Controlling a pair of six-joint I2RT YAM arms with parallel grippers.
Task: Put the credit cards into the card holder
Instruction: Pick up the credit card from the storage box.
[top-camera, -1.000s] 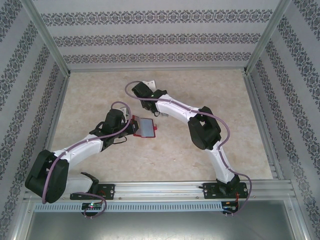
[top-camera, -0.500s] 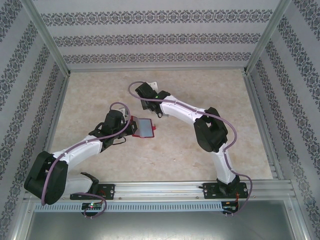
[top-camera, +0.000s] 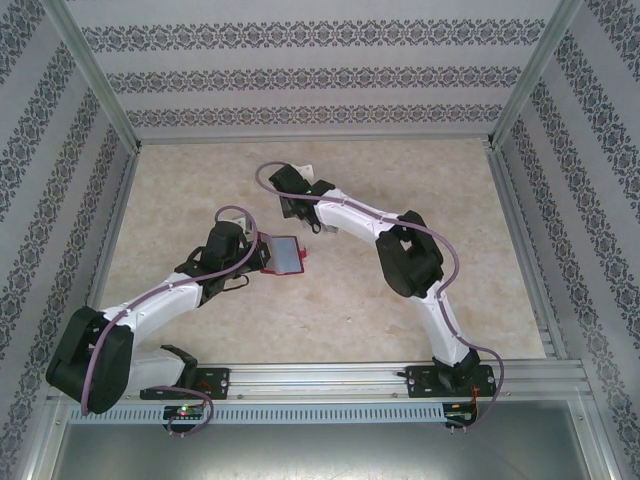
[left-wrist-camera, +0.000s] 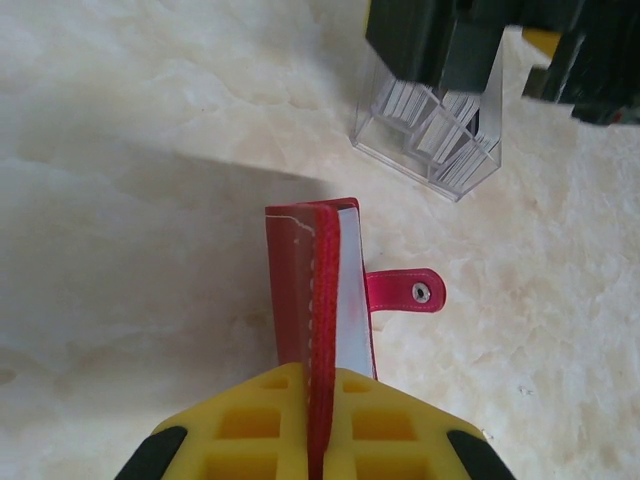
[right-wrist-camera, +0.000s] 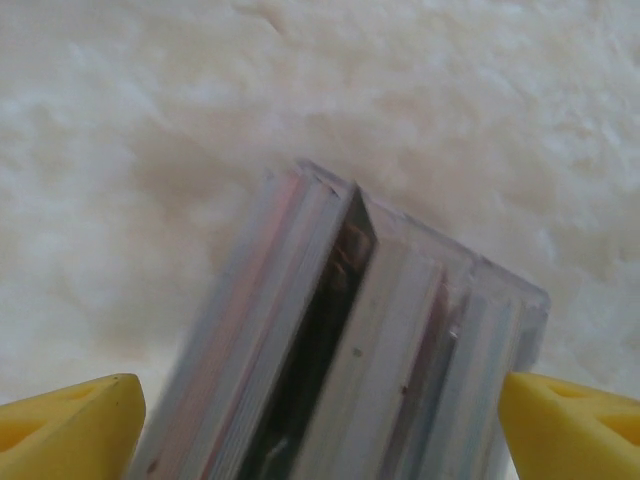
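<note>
Marbled tabletop (top-camera: 350, 300), left tool (left-wrist-camera: 320, 380) pinching card holder (left-wrist-camera: 305, 280), right tool (right-wrist-camera: 320, 420) spread astride clear box (right-wrist-camera: 505, 300) of credit cards (left-wrist-camera: 432, 128)

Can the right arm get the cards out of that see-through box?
Probably yes. The right gripper hangs over the clear box, its yellow fingers spread to either side. The cards stand on edge with their tops bare, and nothing lies between.

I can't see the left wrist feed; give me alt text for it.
The left gripper, yellow-fingered, clamps the red card holder on edge over the marbled table, with its snap tab sticking out to the right. Beyond it stands a clear box holding cards, with the right gripper over it.
</note>
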